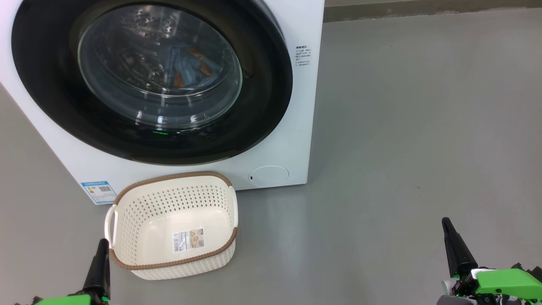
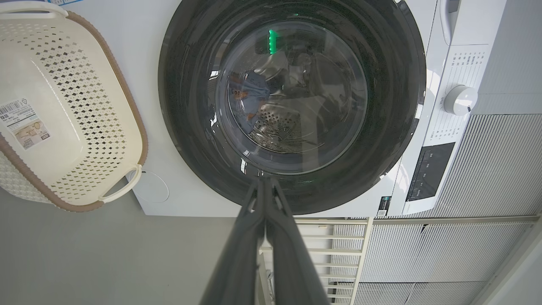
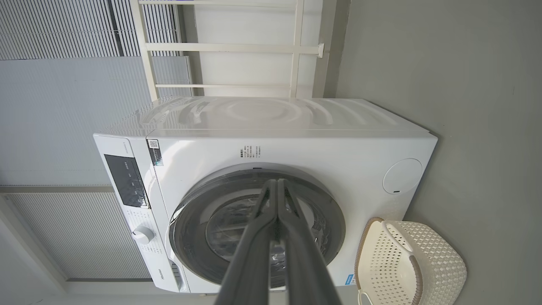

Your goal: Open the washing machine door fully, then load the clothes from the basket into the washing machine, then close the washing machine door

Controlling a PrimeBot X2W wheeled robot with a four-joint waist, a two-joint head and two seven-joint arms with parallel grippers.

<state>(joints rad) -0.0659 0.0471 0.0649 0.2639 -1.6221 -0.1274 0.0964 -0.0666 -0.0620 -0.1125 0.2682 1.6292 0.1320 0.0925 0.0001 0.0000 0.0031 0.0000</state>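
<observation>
Head view: washing machine door closed, upper left of frame; clothes visible behind its glass. Basket lower left on floor, just before washing machine, bare paper label inside. Left hand lower left beside basket, right hand lower right; both pinched together, holding nothing.

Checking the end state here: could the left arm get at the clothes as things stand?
Probably not. The clothes sit behind the glass of the door, which looks shut. The left gripper, closed, hangs low beside the empty basket.
</observation>
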